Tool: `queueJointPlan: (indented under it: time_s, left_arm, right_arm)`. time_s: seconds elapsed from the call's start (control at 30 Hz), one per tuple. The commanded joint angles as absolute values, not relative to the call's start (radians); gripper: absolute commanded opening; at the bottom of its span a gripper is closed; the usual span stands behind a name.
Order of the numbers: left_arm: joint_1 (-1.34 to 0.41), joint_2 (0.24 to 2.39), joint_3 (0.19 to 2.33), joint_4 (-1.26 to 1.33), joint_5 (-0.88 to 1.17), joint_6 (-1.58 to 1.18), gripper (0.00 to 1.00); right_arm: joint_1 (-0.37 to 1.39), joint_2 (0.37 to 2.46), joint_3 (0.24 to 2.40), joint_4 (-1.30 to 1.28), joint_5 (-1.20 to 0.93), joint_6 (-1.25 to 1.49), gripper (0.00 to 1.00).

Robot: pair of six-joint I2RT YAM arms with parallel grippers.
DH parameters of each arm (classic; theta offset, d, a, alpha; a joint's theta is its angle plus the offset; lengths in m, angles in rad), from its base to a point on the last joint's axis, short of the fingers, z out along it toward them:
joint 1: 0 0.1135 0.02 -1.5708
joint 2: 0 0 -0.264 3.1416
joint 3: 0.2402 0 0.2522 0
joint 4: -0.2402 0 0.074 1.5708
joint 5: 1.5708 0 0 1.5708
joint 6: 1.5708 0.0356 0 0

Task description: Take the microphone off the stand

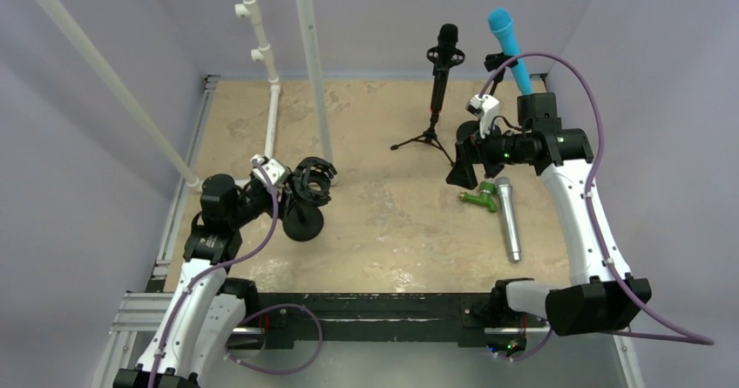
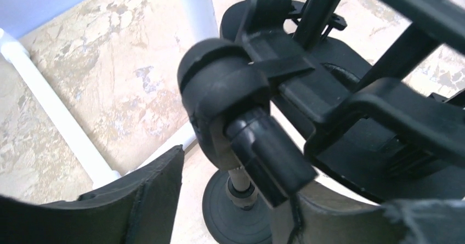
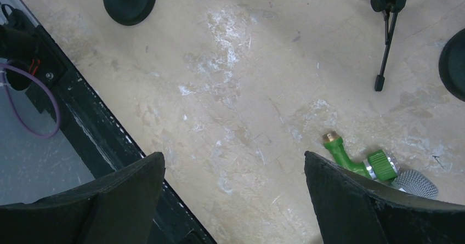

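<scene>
Left pincer (image 2: 241, 172) has its two fingers on either side of the jointed neck of the round-based stand (image 1: 303, 222) at the left of the counter (image 1: 375, 231). In the left wrist view one finger (image 2: 137, 200) shows a sliver of counter between itself and the neck. Whether the fingers already pinch the neck I cannot tell. Right pincer (image 3: 233, 159) is released, its fingers spread wide and holding nothing. It hangs above the right half of the counter.

Three white pipes (image 1: 309, 65) rise from the left part of the mottled beige counter. The round-based stand is upright, and the black cradle (image 1: 312, 181) at its top holds no microphone. At the far side a tripod stand (image 1: 427, 135) carries a black microphone (image 1: 446, 44), upright in its clip. A blue microphone (image 1: 510, 48) stands tilted at the far right, its support mostly hidden behind the right arm.

The silver microphone (image 1: 508, 218) lies flat on the counter, off any stand, just below the right pincer. Its mesh head points toward the far side. A small green hose nozzle (image 1: 479, 198) lies just beside that head.
</scene>
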State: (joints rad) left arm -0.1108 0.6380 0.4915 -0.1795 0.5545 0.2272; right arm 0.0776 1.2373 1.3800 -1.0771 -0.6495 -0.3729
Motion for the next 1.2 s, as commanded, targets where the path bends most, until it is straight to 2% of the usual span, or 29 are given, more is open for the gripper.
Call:
queueJointPlan:
  time_s: [0.0,0.1,0.3,0.33,0.63,0.8,0.97,1.17]
  left_arm:
    - [-0.09,0.648,0.497,-0.094,0.638,0.218,0.49]
    - [-0.084,0.658,0.513,-0.105,0.666,0.223,0.4]
    - [-0.084,0.707,0.623,-0.204,0.751,0.253,0.03]
    - [-0.084,0.712,0.649,-0.228,0.766,0.255,0.0]
    - [-0.087,0.788,0.903,-0.39,0.964,0.152,0.0]
    - [-0.125,0.865,1.096,-0.451,0.964,0.055,0.0]
    - [-0.199,0.942,1.291,-0.501,0.994,-0.037,0.0]
    - [-0.289,1.064,1.466,-0.413,1.027,-0.232,0.0]
  right_arm:
    - [0.083,1.246,1.406,-1.082,-0.663,-0.368,0.96]
    - [0.086,1.248,1.408,-1.085,-0.663,-0.373,0.96]
    - [0.095,1.249,1.425,-1.09,-0.717,-0.398,0.96]
    - [0.098,1.247,1.427,-1.087,-0.729,-0.403,0.96]
    - [0.191,1.237,1.413,-0.982,-0.87,-0.432,0.96]
    - [0.327,1.253,1.43,-0.861,-0.887,-0.385,0.96]
    - [0.431,1.326,1.522,-0.845,-0.903,-0.381,0.96]
    - [0.474,1.348,1.547,-0.592,-0.972,-0.176,0.96]
